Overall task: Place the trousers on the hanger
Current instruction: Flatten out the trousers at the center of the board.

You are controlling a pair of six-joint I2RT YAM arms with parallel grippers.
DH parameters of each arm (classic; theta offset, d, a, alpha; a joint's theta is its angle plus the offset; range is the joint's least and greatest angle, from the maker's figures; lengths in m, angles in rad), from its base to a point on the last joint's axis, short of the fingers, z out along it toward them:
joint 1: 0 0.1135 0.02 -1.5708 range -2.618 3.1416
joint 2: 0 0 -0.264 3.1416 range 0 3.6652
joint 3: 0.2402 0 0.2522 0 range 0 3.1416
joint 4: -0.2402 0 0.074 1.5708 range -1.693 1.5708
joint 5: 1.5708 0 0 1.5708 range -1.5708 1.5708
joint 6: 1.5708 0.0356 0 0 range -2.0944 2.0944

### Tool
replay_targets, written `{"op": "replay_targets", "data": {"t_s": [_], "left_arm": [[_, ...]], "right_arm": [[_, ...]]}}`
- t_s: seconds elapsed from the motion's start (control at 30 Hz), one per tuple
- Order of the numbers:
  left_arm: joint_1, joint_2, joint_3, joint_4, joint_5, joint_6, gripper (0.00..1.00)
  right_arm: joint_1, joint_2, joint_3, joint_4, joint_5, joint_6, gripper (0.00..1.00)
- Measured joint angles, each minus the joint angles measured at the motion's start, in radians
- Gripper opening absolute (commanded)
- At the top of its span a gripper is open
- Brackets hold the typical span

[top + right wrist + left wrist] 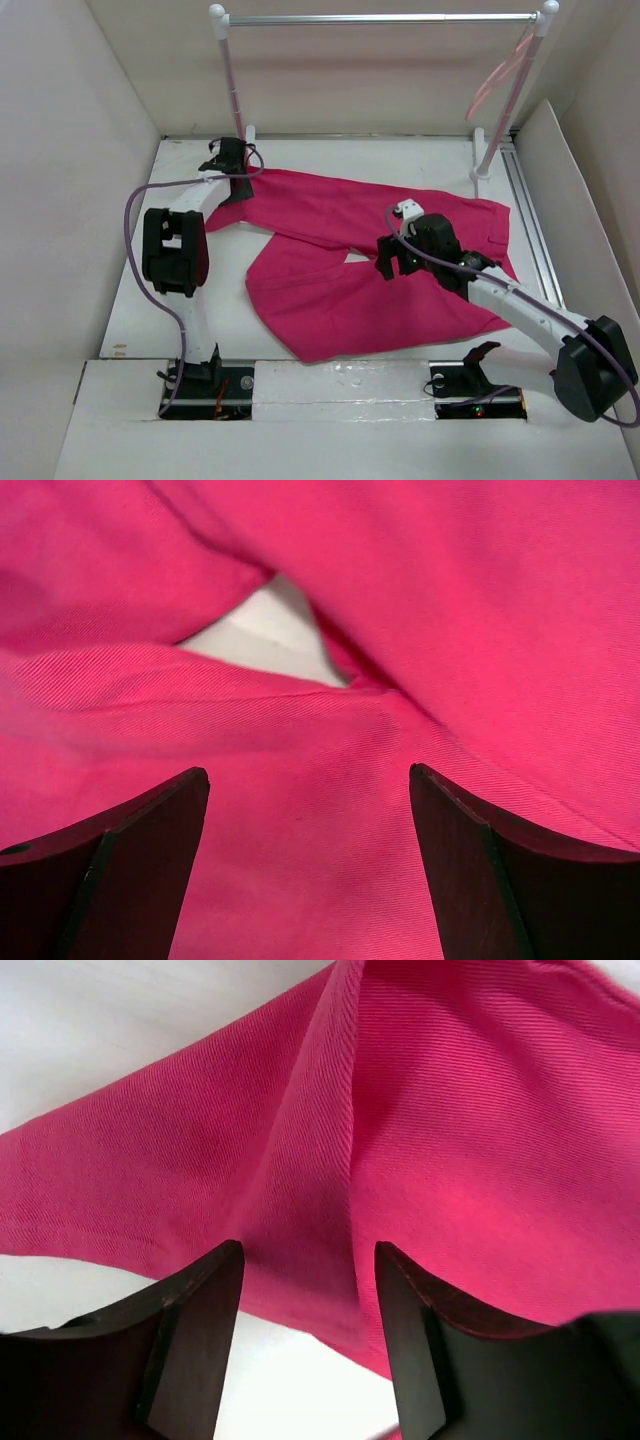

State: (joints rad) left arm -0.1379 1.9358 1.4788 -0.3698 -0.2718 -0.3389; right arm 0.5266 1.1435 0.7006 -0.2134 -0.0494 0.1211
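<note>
The magenta-pink trousers point(350, 270) lie spread on the white table, two legs reaching left, waist at the right. The pale-pink hanger point(497, 72) hangs from the right end of the rack's silver bar. My left gripper point(232, 178) is open at the far leg's end; in the left wrist view point(308, 1260) its fingers straddle the cloth's hem point(330, 1180) over the table. My right gripper point(392, 262) is open just above the crotch; in the right wrist view point(308, 780) its fingers span flat cloth point(310, 820) below a small gap showing the table.
A rack with white posts and a silver bar point(380, 18) stands at the back. White walls point(60, 200) enclose the table on left, back and right. A metal rail point(530, 220) runs along the right side. Bare table point(130, 300) lies left of the trousers.
</note>
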Motion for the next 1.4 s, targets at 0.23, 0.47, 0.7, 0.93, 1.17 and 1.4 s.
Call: {"op": "replay_targets", "data": {"t_s": [0.23, 0.47, 0.7, 0.93, 1.17, 1.4], "left_arm": [[0.0, 0.086, 0.056, -0.068, -0.047, 0.008, 0.0], [0.016, 0.073, 0.19, -0.173, -0.044, 0.009, 0.0], [0.115, 0.245, 0.768, -0.223, -0.174, 0.034, 0.64], [0.222, 0.335, 0.741, -0.269, -0.176, -0.01, 0.99], [0.244, 0.219, 0.529, -0.255, -0.138, -0.032, 0.95], [0.172, -0.211, 0.069, -0.134, -0.129, -0.037, 0.81]], "right_arm": [[0.066, 0.044, 0.09, -0.045, 0.057, -0.039, 0.87], [0.12, 0.158, 0.156, -0.045, 0.044, -0.095, 0.9], [0.183, 0.271, 0.188, -0.092, 0.018, -0.129, 0.92], [0.268, 0.246, 0.234, -0.132, 0.011, -0.133, 0.93], [0.285, 0.235, 0.241, -0.156, 0.023, -0.151, 0.21], [0.289, 0.19, 0.241, -0.175, 0.045, -0.171, 0.12]]}}
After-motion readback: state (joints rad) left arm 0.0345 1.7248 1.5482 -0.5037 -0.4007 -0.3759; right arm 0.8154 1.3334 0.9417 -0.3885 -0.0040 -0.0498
